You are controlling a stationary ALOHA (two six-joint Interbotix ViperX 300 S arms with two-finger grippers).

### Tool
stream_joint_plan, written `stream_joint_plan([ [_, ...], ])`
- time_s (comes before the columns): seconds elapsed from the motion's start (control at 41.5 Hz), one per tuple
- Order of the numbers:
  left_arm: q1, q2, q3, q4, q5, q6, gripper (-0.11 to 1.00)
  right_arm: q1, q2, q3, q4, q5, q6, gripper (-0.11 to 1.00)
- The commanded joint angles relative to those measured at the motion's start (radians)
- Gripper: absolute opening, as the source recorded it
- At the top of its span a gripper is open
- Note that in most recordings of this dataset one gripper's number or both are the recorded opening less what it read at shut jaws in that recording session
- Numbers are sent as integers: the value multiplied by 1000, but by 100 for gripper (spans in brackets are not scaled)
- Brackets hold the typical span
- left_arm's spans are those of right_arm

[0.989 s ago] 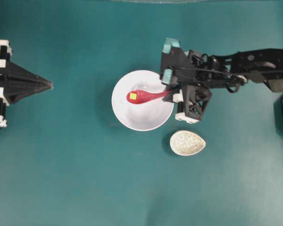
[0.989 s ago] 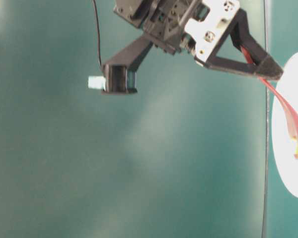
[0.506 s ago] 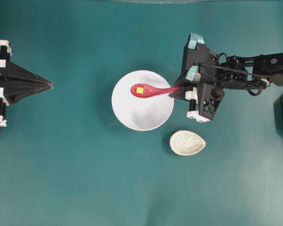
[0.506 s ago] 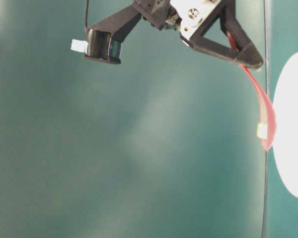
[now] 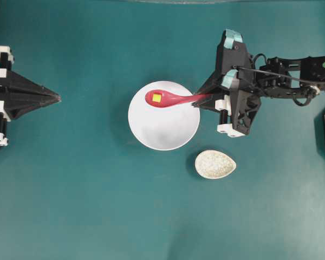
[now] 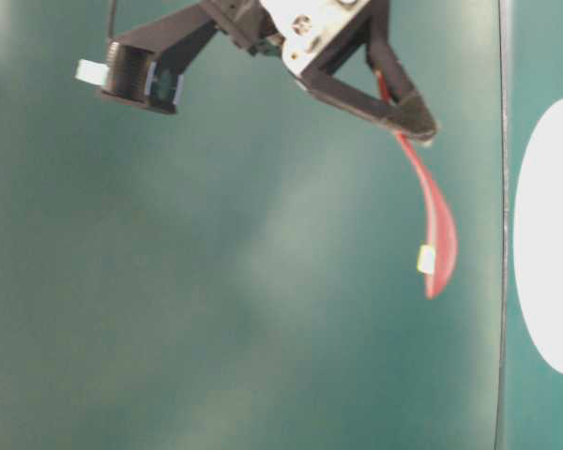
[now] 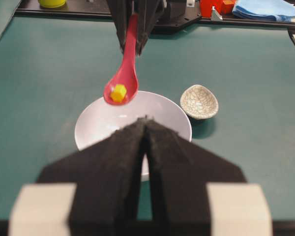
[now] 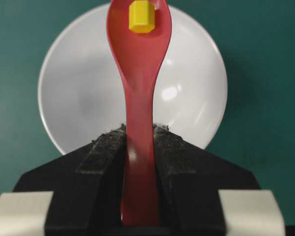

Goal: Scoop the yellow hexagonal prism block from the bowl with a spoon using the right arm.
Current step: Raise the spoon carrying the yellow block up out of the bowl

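At the far left of the overhead view the left pincer [image 5: 53,98] is held high beside the table [image 5: 86,206] edge, its 2 black fingers pressed together to a point, closed on nothing and well apart from everything else. Its own camera shows the same shut tip [image 7: 145,123] aimed across the green table toward the bowl.

Near the middle sits the bowl [image 5: 163,130], large, round and plain white; its inside looks bare. Above its upper part, as the overhead view frames it, hangs the scoop of the spoon [image 5: 165,98], glossy red-pink, with the yellow hexagonal prism block [image 5: 157,98] lying in the scoop. The table-level view shows the spoon [image 6: 433,225] clear of the bowl [image 6: 549,234], lifted off it, with the block [image 6: 427,260] riding on the scoop; that view is soft, so how far the spoon tilts is hard to judge.

Just below and right of the bowl lies a small speckled cream dish [image 5: 215,164], apart from the bowl.

Further right, the spoon's handle runs into the right pincer [image 5: 201,101], whose 2 padded fingers clamp it from both sides. The right wrist view shows this plainly: the handle [image 8: 139,191] is squeezed between the pads, the scoop reaches out over the bowl [image 8: 78,98], and the block [image 8: 141,16] sits near the scoop's far end. The right arm [image 5: 281,81], black with teal parts, stretches away to the right edge.
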Motion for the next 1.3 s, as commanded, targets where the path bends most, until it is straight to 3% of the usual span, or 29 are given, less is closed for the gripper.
stream_joint_plan([
  [0.0, 2, 6, -21, 2, -11, -2, 1, 3, -35, -43, -5, 15, -3, 21],
  [0.434, 2, 5, -21, 2, -11, -2, 1, 2, -69, -120, -29, 124, -5, 21],
  [1.109, 2, 5, -23, 2, -11, -2, 1, 3, -129, -112, -54, 152, -5, 21],
  [1.278, 2, 5, -21, 0, -11, -2, 1, 2, -129, -112, -80, 152, -5, 21],
])
